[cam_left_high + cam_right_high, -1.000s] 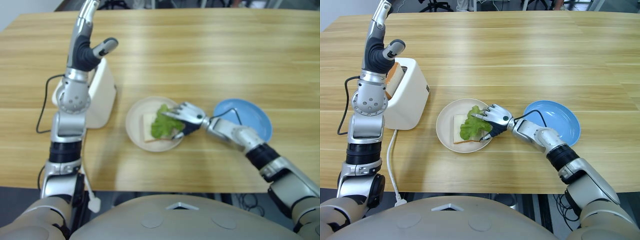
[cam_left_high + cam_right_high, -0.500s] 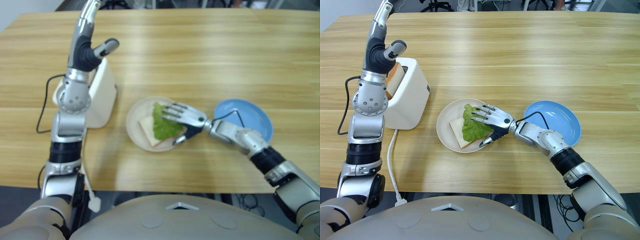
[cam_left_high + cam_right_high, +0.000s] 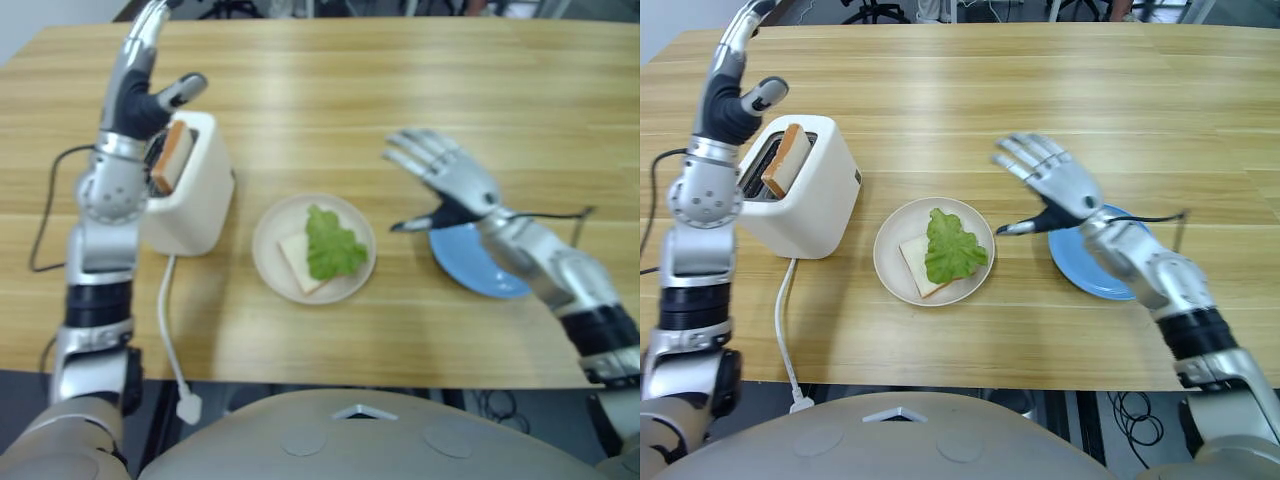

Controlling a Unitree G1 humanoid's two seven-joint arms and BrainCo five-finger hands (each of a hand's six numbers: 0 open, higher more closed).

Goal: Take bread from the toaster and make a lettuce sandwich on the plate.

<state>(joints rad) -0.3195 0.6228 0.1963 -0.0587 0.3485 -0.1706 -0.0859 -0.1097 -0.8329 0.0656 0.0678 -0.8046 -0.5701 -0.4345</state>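
Observation:
A cream plate sits at the table's middle with a bread slice on it and a green lettuce leaf lying over the slice. A white toaster stands to the left with one slice of toast sticking up from a slot. My left hand is raised above and behind the toaster's left end, fingers spread, holding nothing. My right hand hovers open to the right of the plate, above the edge of a blue plate, apart from the lettuce.
The toaster's white cord runs down to a plug at the table's front edge. A black cable trails from my right wrist. Bare wooden table stretches behind the plates.
My right hand let go of the lettuce, lifted off the plate and moved right and back. My left arm shifted left, uncovering the toast in the toaster.

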